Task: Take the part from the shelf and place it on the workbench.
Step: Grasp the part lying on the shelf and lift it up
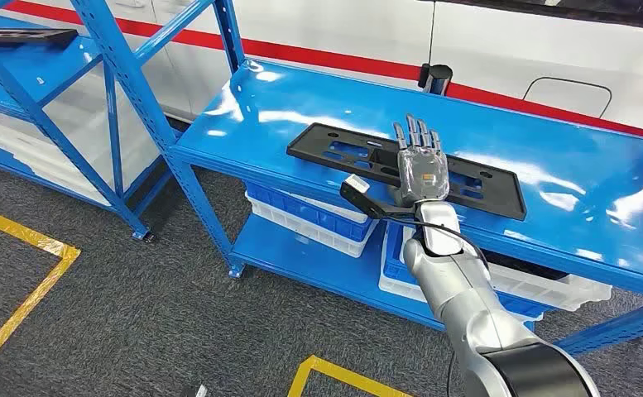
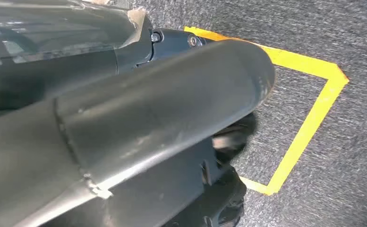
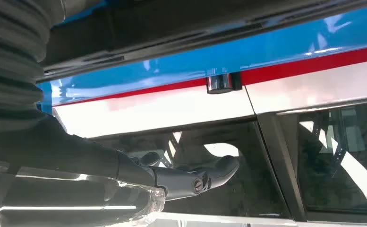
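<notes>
On the blue workbench (image 1: 549, 157), black part (image 1: 343, 149) under right hand (image 1: 421, 169); fingers straight, released; no legible writing.

The part (image 1: 405, 168) lies flat along the front half of the table (image 1: 549, 157), with the right hand (image 1: 421, 169) spread open above its middle, a small cylinder (image 1: 439, 79) at the back edge, bins (image 1: 309, 217) beneath, and the shelf (image 1: 28, 66) at left.
</notes>
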`<state>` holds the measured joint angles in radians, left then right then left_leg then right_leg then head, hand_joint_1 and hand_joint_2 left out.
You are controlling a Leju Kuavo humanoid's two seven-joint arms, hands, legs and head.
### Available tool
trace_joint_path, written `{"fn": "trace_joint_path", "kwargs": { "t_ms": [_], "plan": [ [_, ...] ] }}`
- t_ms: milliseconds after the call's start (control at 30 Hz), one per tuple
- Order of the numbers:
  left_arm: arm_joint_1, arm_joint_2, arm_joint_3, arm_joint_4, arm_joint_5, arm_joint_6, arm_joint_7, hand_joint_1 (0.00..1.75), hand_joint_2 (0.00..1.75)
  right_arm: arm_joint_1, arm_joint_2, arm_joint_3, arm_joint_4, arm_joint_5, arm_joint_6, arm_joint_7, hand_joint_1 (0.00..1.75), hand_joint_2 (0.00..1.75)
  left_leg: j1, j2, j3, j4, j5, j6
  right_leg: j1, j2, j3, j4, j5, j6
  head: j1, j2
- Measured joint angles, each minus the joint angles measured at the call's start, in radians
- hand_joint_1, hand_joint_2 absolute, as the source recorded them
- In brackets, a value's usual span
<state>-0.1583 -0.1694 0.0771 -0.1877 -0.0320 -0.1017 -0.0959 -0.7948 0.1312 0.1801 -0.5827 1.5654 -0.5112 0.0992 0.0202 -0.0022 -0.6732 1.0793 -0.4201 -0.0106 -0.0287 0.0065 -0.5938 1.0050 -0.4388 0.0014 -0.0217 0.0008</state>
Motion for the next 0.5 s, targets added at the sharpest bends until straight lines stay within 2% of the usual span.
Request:
{"fn": "trace_joint_path", "kwargs": {
  "t_ms": [100,167,233,300,433,467,500],
  "plan": [
    [-0.002,0.000,0.000,0.001,0.000,-0.003,0.004,0.00,0.00,0.000,-0.001,0.000,0.003,0.001,0.000,0.002,0.00,1.75,-0.007,-0.002,0.038,-0.064,0.007,0.010,0.006,0.001,0.003,0.000,-0.006,0.010,0.000,0.000],
    [-0.003,0.000,0.000,0.001,-0.001,-0.005,0.012,0.00,0.00,0.003,-0.003,0.000,0.007,0.003,0.000,0.004,0.00,1.75,-0.014,-0.004,0.046,-0.072,0.002,0.022,0.008,0.001,0.006,-0.007,-0.006,0.020,0.000,0.000],
    [-0.003,-0.001,-0.001,0.002,-0.006,-0.021,0.012,0.00,0.00,0.005,-0.005,0.000,0.010,0.005,-0.001,0.018,0.00,1.75,-0.016,-0.005,0.052,-0.083,0.007,0.026,0.011,0.000,0.013,-0.017,-0.004,0.021,0.002,0.000],
    [-0.005,-0.005,-0.005,0.001,-0.015,-0.047,0.005,0.00,0.00,0.007,-0.009,0.000,0.017,0.006,-0.003,0.041,0.00,1.75,-0.019,-0.006,0.058,-0.092,0.012,0.025,0.014,-0.001,0.020,-0.024,-0.004,0.017,0.004,0.000],
    [-0.007,-0.017,-0.009,0.000,-0.017,-0.027,0.008,0.00,0.00,0.013,-0.021,0.000,0.045,0.005,-0.006,0.064,0.00,1.75,-0.028,-0.009,0.059,-0.091,0.009,0.033,0.010,-0.004,0.025,-0.031,-0.003,0.018,0.004,0.000],
    [-0.006,-0.019,-0.009,0.000,-0.016,-0.020,0.005,0.00,0.00,0.013,-0.024,0.000,0.052,0.005,-0.007,0.066,0.44,1.75,-0.029,-0.009,0.059,-0.091,0.008,0.035,0.008,-0.004,0.025,-0.032,-0.003,0.018,0.004,0.000],
    [-0.005,-0.019,-0.009,0.000,-0.014,-0.016,0.002,0.00,0.44,0.013,-0.027,-0.001,0.059,0.004,-0.009,0.066,0.87,1.75,-0.031,-0.009,0.059,-0.091,0.008,0.037,0.007,-0.004,0.026,-0.033,-0.003,0.018,0.004,0.000]
  ]
}}
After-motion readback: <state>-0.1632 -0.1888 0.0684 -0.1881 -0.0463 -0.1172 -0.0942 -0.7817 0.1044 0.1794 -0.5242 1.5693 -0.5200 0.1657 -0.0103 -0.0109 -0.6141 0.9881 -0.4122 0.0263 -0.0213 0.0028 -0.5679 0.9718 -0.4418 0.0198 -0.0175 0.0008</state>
